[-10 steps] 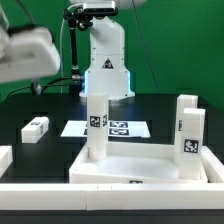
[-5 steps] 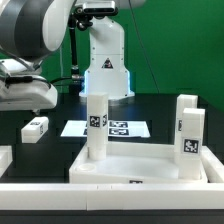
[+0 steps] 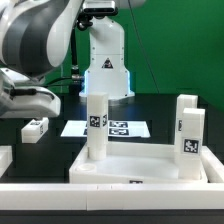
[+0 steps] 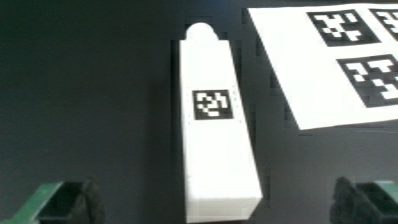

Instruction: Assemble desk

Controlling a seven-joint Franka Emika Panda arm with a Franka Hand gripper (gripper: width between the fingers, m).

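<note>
Wrist view: loose desk leg [image 4: 217,118] lies flat on black table [image 4: 89,90], one square black-and-white tag on its face; no readable writing. Marker board [image 4: 347,65] just beside. Gripper [image 4: 217,203] jaws wide, holding nothing. Exterior view: green backdrop; tabletop panel [image 3: 140,165] near front edge, three legs upright in it.

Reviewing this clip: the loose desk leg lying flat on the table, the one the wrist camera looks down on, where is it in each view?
Exterior view: loose leg lies on the black table at the exterior view's left, below the arm, beside the marker board.
Wrist view: the leg fills the picture's middle, lengthwise, between the open gripper's fingers.
Shared landmark: the marker board, close beside the leg in both.
</note>
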